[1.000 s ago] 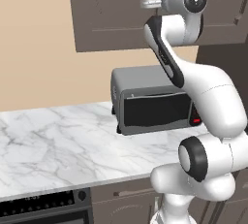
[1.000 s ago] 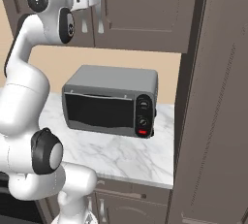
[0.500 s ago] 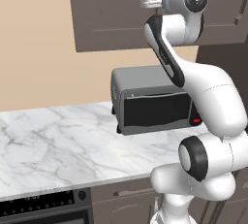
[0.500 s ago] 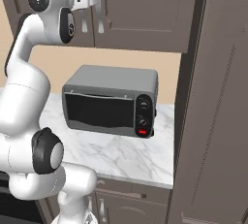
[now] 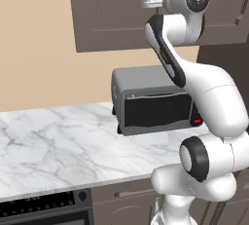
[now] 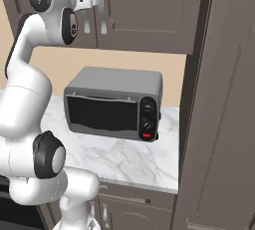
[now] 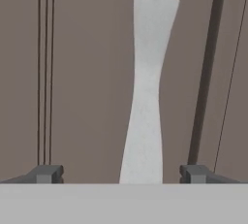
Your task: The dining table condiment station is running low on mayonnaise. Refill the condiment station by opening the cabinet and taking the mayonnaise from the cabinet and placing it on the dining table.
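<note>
The gripper (image 7: 121,173) is spread wide, one fingertip (image 7: 46,173) on either side of a silver handle (image 7: 147,87), with clear space between each tip and the handle. The handle runs lengthwise away from the fingers, directly ahead of them, mounted on a closed door of the cabinet (image 7: 87,72). In the base views the hand is raised level with the cabinet (image 5: 114,12) doors, which are all shut. Below the gripper, a grey toaster oven (image 6: 114,104) stands on a marble counter (image 5: 58,141). To the right of the gripper rises a tall dark cabinet panel (image 6: 219,124).
</note>
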Tool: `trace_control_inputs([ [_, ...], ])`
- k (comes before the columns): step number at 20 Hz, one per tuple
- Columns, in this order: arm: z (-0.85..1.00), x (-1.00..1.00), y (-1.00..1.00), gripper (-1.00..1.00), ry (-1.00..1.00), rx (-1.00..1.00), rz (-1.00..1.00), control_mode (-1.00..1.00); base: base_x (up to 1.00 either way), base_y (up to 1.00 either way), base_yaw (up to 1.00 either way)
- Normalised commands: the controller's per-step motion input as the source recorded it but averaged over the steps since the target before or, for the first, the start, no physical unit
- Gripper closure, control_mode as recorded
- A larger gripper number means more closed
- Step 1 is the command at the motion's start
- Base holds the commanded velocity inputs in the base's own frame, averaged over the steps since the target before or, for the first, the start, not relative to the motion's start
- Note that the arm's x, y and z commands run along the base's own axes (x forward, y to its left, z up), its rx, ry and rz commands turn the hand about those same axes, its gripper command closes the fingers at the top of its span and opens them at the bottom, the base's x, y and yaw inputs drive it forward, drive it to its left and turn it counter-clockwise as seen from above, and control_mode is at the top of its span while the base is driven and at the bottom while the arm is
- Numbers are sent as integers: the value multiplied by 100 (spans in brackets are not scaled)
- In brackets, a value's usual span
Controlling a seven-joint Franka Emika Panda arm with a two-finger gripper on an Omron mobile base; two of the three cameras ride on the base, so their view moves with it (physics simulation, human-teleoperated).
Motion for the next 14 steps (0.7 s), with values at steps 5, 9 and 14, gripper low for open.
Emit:
trace_control_inputs([
  [5, 0, 9, 0, 100, 1, 0, 0, -100, 0, 0, 0],
  [9, 0, -58, -12, 100, -18, 0, -1, -100, 0, 0, 0],
  [14, -3, 22, 0, 100, -1, 0, 0, -100, 0, 0, 0],
])
